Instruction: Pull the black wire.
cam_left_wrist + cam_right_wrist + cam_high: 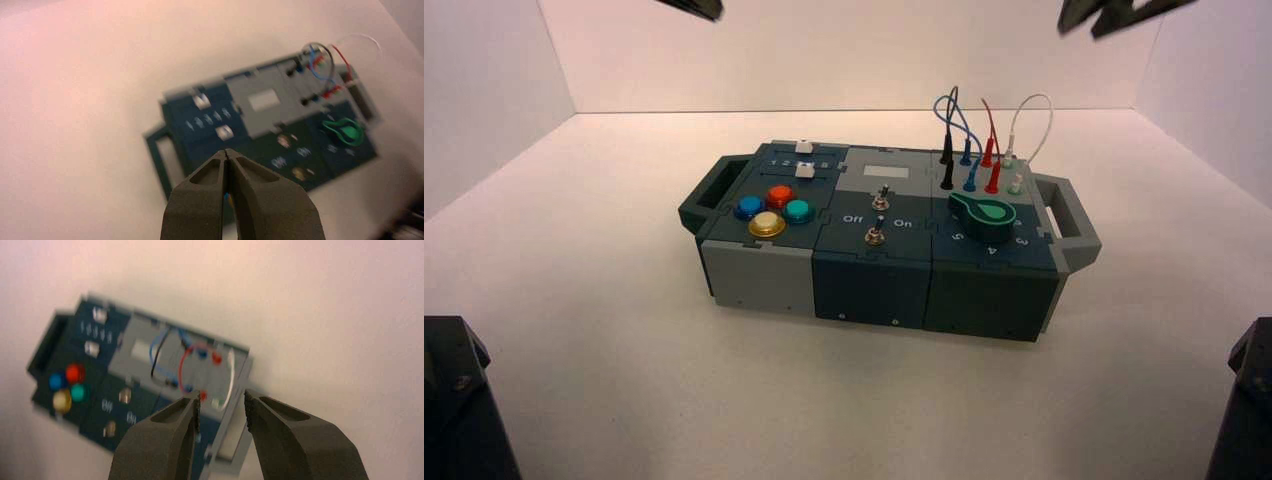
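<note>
The black wire (946, 150) loops up from two black plugs at the left end of the row of wires, at the back right of the box (874, 270). It also shows in the left wrist view (324, 49) and in the right wrist view (156, 357). My left gripper (227, 152) is shut and empty, high above the table to the box's left (696, 8). My right gripper (221, 405) is open and empty, high above the box's right end (1114, 15), well apart from the wire.
Blue (967, 135), red (991, 150) and white (1034, 125) wires stand beside the black one. A green knob (989, 212), two toggle switches (879, 215) and coloured buttons (771, 210) sit on top. Handles (1064, 210) stick out at both ends. White walls surround the table.
</note>
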Controlling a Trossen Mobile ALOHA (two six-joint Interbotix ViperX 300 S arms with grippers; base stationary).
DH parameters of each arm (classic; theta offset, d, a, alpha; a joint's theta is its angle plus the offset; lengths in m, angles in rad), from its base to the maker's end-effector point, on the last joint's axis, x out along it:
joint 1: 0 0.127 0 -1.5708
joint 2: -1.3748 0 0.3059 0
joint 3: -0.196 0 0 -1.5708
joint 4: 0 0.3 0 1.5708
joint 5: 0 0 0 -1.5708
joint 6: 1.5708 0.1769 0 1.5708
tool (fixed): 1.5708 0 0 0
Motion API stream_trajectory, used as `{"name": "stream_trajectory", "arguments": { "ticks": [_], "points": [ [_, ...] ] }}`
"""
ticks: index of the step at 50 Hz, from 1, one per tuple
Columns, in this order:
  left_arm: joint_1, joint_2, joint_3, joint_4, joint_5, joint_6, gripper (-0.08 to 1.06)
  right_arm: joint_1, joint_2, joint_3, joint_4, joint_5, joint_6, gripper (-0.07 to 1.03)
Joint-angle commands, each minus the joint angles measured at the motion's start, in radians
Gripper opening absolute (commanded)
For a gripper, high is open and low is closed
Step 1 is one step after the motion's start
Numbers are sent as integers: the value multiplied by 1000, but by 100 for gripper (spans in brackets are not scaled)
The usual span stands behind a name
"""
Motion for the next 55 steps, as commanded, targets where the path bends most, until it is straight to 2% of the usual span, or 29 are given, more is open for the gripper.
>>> {"name": "stream_trajectory", "arguments": {
  "ticks": [1,5,15,29,41,48,51,55],
  "points": [
    [-14,41,-54,-72,44,0,-3,51,35,-41,2,41,-18,48],
    [-28,58,-63,-87,54,3,-3,109,54,-48,2,46,-21,49],
    [-74,95,-75,-89,80,6,-3,207,75,-72,3,54,-15,50],
    [-87,115,-97,-91,175,28,-3,229,64,-48,8,100,-17,50],
    [-89,117,-92,-92,186,41,-3,302,74,-26,8,114,-18,51],
    [-89,117,-91,-94,186,41,-3,304,87,-15,0,98,-6,51],
    [-89,117,-91,-95,186,40,-3,304,94,-6,0,84,-2,49],
    [-89,117,-89,-94,186,41,-3,304,98,8,2,66,3,39]
  ]
}}
